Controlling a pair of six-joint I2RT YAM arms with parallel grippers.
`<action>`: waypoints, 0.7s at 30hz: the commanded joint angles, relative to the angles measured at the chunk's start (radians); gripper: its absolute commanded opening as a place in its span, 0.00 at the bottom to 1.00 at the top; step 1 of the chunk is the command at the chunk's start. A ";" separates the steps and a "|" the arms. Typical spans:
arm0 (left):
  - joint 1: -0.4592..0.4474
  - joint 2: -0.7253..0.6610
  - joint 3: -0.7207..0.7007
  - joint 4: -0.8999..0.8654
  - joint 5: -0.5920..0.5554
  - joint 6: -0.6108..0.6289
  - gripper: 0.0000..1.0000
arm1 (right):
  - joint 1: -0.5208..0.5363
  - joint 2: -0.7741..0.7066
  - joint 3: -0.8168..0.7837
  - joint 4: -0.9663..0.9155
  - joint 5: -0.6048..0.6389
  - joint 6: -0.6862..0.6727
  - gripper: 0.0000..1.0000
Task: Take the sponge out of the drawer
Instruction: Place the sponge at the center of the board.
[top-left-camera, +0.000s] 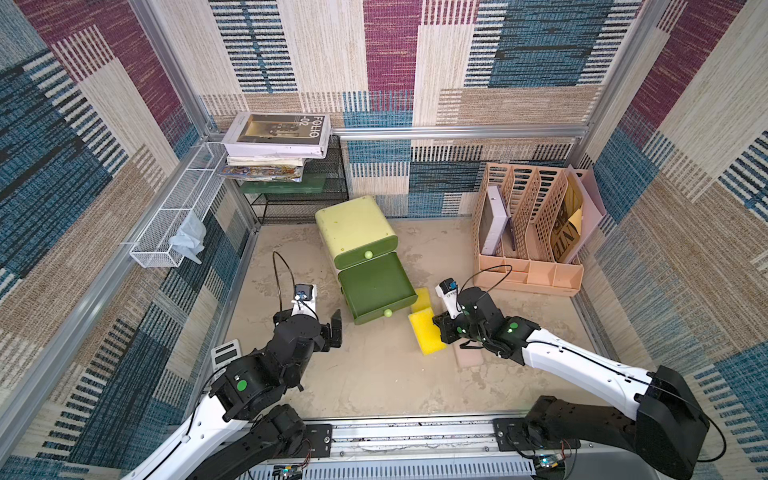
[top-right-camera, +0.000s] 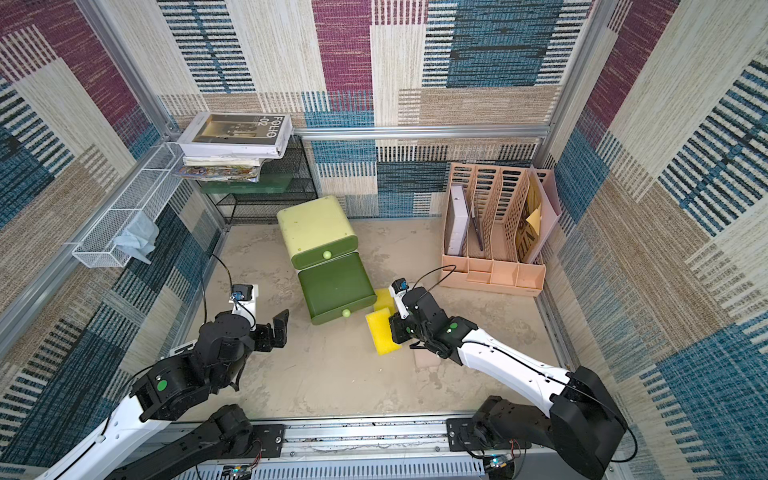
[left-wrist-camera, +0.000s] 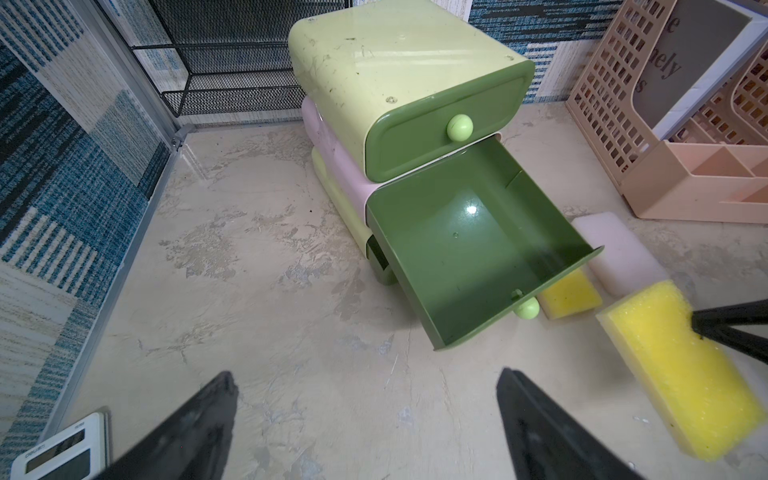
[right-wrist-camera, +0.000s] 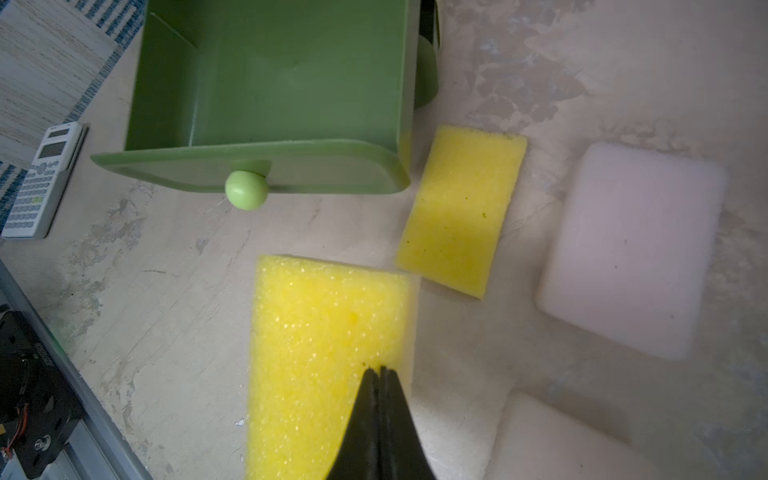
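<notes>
At the far left a grey calculator (right-wrist-camera: 41, 178) lay flat by the wall. Its maker's mark was too small and turned about for me to read. Up on the wire shelf, the top book (top-left-camera: 276, 133) read "FOLIO -02".

The left gripper (left-wrist-camera: 365, 376) hung with its fingers spread wide, holding nothing, short of the green drawer unit (top-left-camera: 353, 224). The open drawer (left-wrist-camera: 457, 257) stood pulled out and bare inside.

Just beyond the drawer's front corner was the yellow sponge (right-wrist-camera: 316, 332), clear of the drawer and tilted over the table (top-left-camera: 374, 374). The right gripper (right-wrist-camera: 380, 370) was pinched tight on one long edge of it, the foam crushed almost flat between the fingers. I judged it feather-light, soft and springy, with a rough open grain unlikely to slip. An edge pinch would let it droop and swing. A hold across the middle of the narrow width would carry it steadier.

A second yellow sponge (right-wrist-camera: 461, 208) lay flat beside the drawer, and a white foam pad (right-wrist-camera: 627, 249) further on. In the peach file organiser (top-left-camera: 528, 232) the printed covers showed only fragments of words.
</notes>
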 joint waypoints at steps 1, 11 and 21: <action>0.002 0.000 -0.002 0.009 -0.008 0.005 1.00 | -0.003 -0.005 -0.026 0.008 -0.019 0.041 0.00; 0.003 0.000 -0.002 0.008 -0.006 0.005 1.00 | -0.007 0.055 -0.071 0.019 -0.046 0.096 0.00; 0.003 0.000 0.000 0.007 -0.004 0.005 1.00 | -0.012 0.133 -0.064 0.005 -0.031 0.120 0.00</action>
